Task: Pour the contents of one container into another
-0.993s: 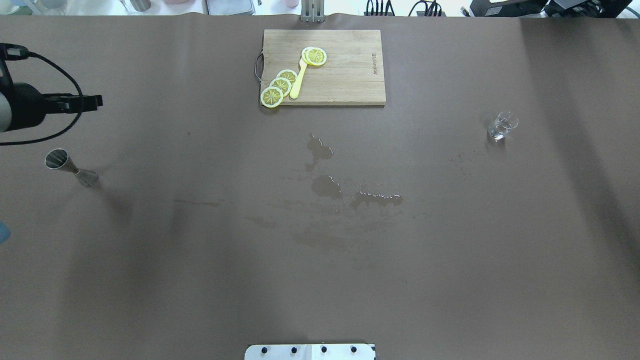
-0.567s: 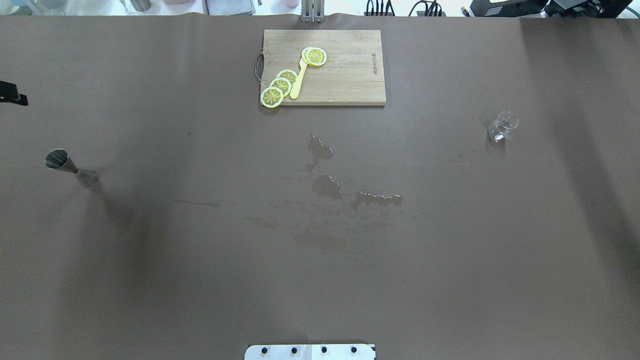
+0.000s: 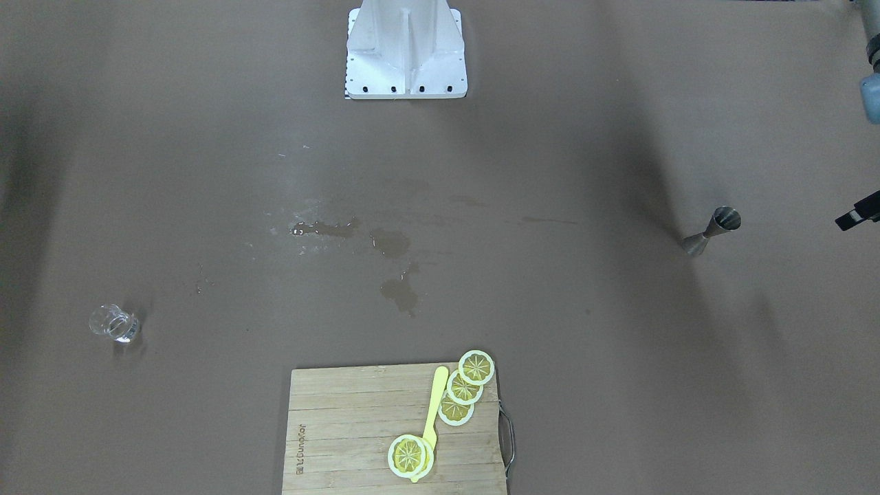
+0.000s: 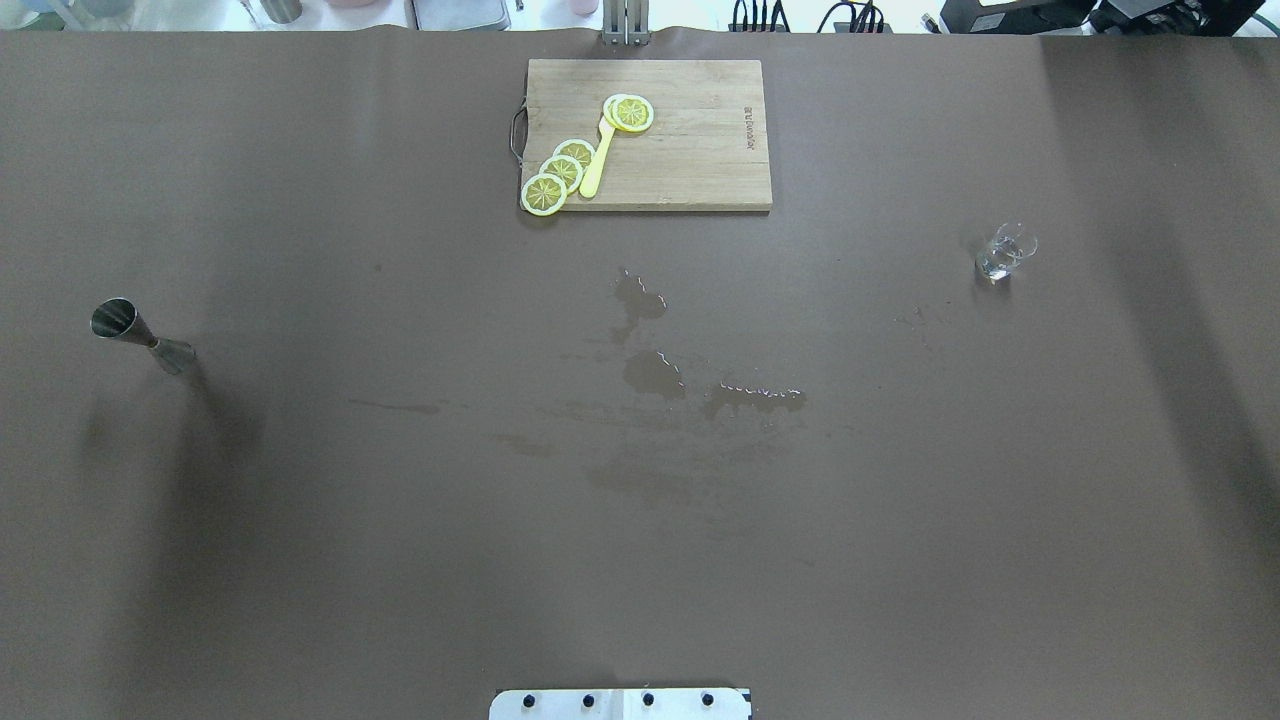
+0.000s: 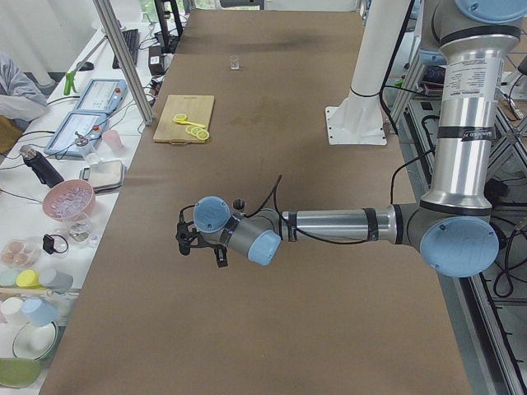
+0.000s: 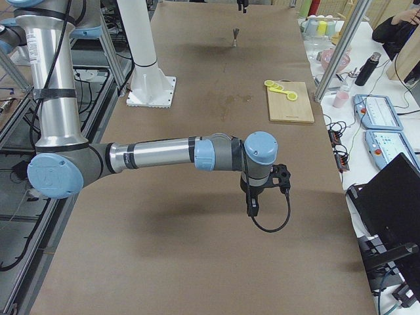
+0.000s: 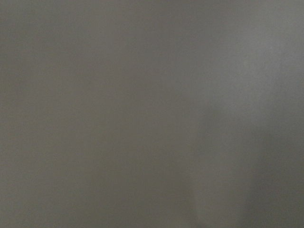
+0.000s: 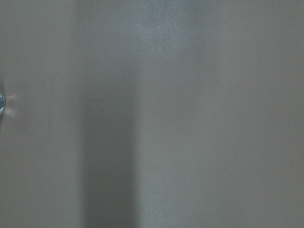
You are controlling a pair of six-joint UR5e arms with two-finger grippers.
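Left gripper [image 3: 851,218] apart from jigger [image 3: 712,231], wide open

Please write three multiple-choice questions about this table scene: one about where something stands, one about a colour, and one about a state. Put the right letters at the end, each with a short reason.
1. Where on the table does the metal jigger stand?
A. in its middle
B. on the robot's left side, alone
C. on the robot's right side

2. What colour is the utensil lying on the cutting board?
A. red
B. blue
C. yellow

3. How is the middle of the table?
A. wet with spilled patches
B. piled with plates
C. covered by a towel

Answers:
1 B: the overhead view shows the jigger near the left edge with nothing beside it.
2 C: the utensil is yellow, like the lemon slices next to it.
3 A: dark, partly shiny patches spread over the brown surface there.
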